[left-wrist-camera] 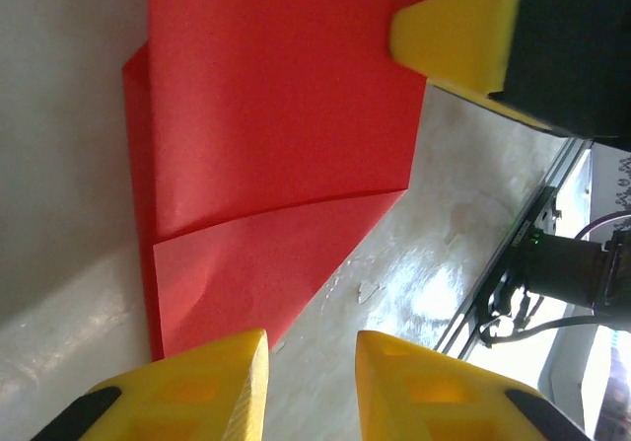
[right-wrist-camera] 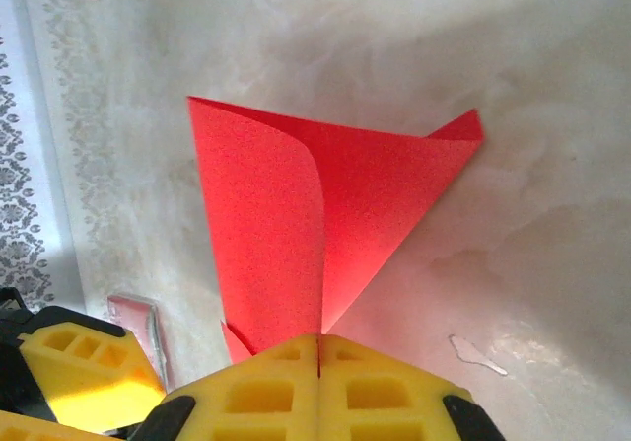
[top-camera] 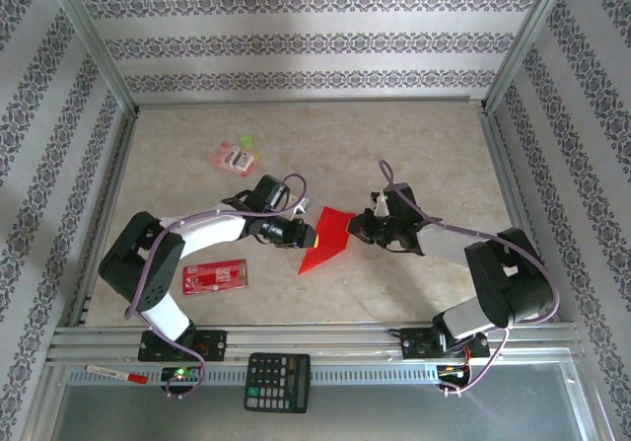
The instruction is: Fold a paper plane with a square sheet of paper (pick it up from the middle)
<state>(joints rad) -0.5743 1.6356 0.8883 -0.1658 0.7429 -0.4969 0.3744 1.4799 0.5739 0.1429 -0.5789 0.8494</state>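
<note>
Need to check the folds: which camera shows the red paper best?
Right wrist: nearly the whole red paper shows, curled flap included, its near tip in the shut right claw. Left wrist crops it but shows creases; top external shows it small.

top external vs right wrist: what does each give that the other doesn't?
Top external: the calculator and the marker lying at the near edge, in front of the arm bases. Right wrist: the right gripper close up, fingers pressed shut on the near tip of the red paper, one flap curling over. Both: the partly folded red paper lying on the table.
</note>
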